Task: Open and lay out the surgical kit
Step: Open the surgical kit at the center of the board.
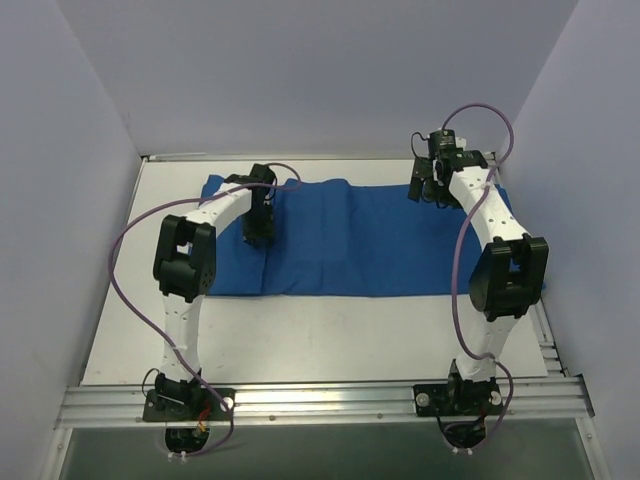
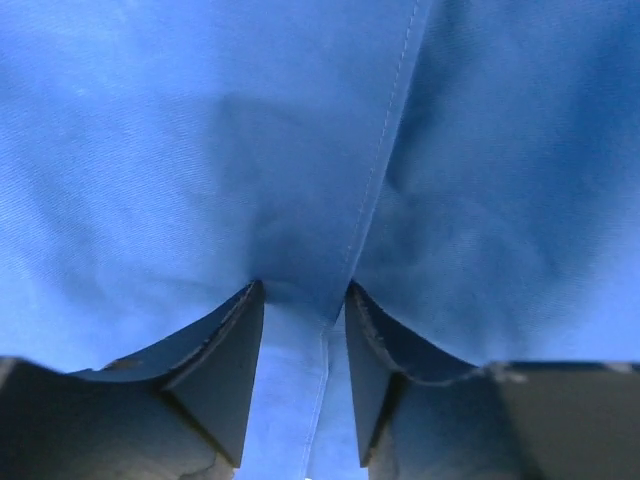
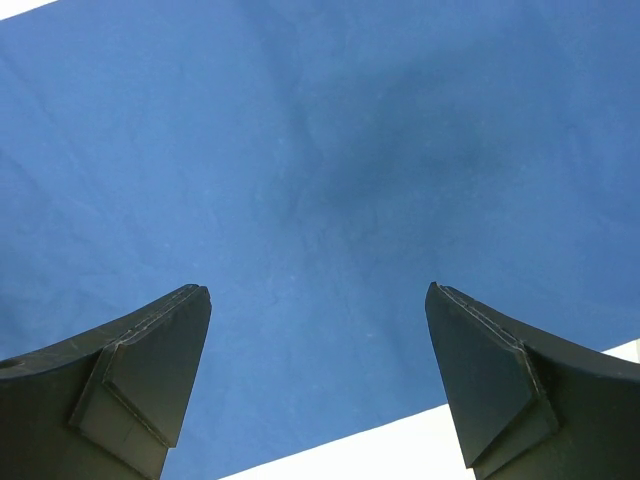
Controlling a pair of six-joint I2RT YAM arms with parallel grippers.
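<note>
Large royal-blue cloth wrap [image 1: 350, 240] flat across upper centre of white tabletop [image 1: 300, 345], pale walls [image 1: 300, 70] on three sides. Left pincer [image 2: 300, 288] clamped on a cloth fold; right pincer [image 3: 318, 290] apart over right end.

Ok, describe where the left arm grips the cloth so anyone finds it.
Start at the blue cloth across the far half of the white table. Near its left end, the left fingers pinch a puckered fold with a stitched seam; the cloth around is rumpled.
</note>
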